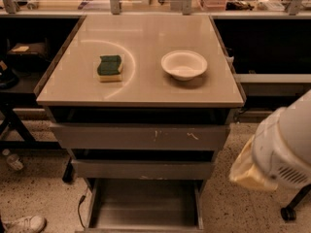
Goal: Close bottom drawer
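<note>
While the bottom drawer (146, 204) stands pulled out at the foot of the bench (146, 38), sliding axis front-to-back, the pincer (250, 171) hangs to its right, slightly higher; grip state cannot be told.

The bottom drawer (146, 205) stands pulled out, grey tray showing; my gripper (247, 171) hangs to its right; sponge (110, 68) and bowl (184, 64) on the worktop (146, 38).

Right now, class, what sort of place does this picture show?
Probably a lab or workshop: a metal drawer cabinet with its bottom drawer open, cluttered benches behind, a speckled floor. The gripper hangs lower right.
</note>
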You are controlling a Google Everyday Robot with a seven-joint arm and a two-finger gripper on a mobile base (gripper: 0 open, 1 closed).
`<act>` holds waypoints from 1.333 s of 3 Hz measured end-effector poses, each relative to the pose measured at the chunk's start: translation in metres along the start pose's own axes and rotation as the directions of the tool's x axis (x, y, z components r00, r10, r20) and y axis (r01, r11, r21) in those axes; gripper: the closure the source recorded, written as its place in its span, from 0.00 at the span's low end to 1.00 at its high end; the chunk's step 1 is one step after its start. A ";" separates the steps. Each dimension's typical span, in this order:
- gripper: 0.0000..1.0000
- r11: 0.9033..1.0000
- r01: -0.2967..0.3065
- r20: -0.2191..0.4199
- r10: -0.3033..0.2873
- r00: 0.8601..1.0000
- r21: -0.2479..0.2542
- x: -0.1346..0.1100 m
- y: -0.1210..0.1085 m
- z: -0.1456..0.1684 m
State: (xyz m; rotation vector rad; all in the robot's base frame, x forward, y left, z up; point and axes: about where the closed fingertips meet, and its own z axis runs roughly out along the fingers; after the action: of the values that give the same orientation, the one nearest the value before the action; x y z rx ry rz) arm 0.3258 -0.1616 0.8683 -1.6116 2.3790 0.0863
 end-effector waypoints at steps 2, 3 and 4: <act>1.00 0.998 -0.011 -0.043 0.008 0.999 -0.063 0.018 0.021 0.029; 1.00 0.991 -0.039 -0.015 0.037 0.999 -0.129 0.020 0.037 0.061; 1.00 0.967 -0.092 0.009 0.097 0.995 -0.237 0.024 0.069 0.132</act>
State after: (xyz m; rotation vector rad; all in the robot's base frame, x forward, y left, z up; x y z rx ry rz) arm 0.2790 -0.1311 0.7281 -1.5839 2.5081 0.4176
